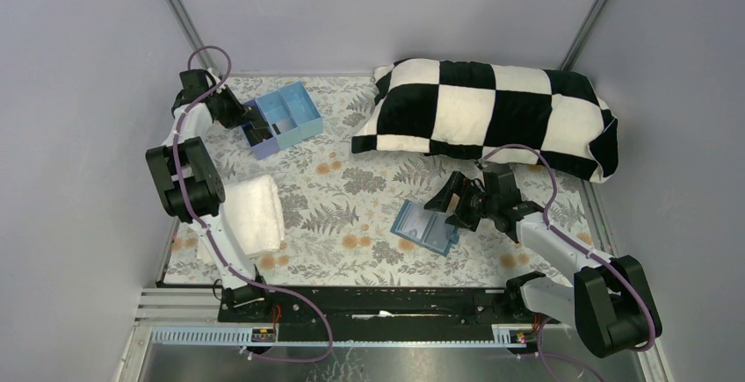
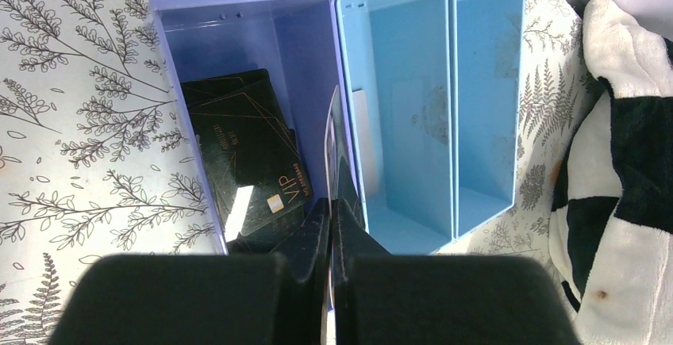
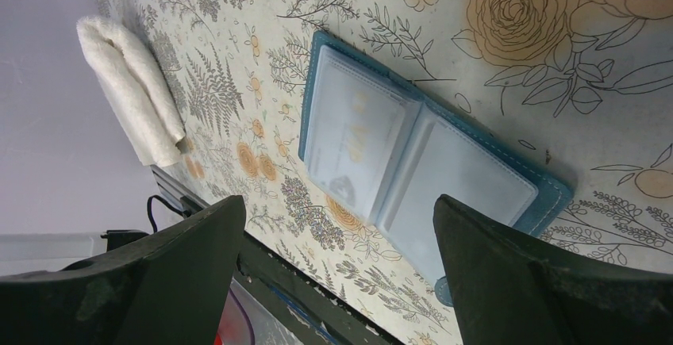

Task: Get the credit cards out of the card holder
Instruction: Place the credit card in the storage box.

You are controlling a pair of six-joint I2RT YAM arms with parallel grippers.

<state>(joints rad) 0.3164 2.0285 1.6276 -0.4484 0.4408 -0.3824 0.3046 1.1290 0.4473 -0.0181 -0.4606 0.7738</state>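
Top view: the card holder lies open on the floral tablecloth, around 5 o'clock of centre. The right gripper sits just beside it, so the holder is at about 8 o'clock from the fingers. The left gripper is way off at 10 o'clock over the compartment tray, so the right arm's clearly the nearer one. There's a folded white towel at 9 and a checkered pillow at 1, both well apart from the holder.

Left wrist: jaws pinched tight on a thin black card, edge-on, right above the divider between the tray's purple and light-blue bins. Black VIP cards already lie in the purple bin.

Right wrist: fingers spread wide, holding nothing. The holder lies below, between them, long axis running 10 to 4 o'clock, clear sleeves up. Looks like a pale card sits in the 10 o'clock sleeve, but I can't be sure. There's plenty of bare cloth around it, so I'd guess the right arm works the holder next.
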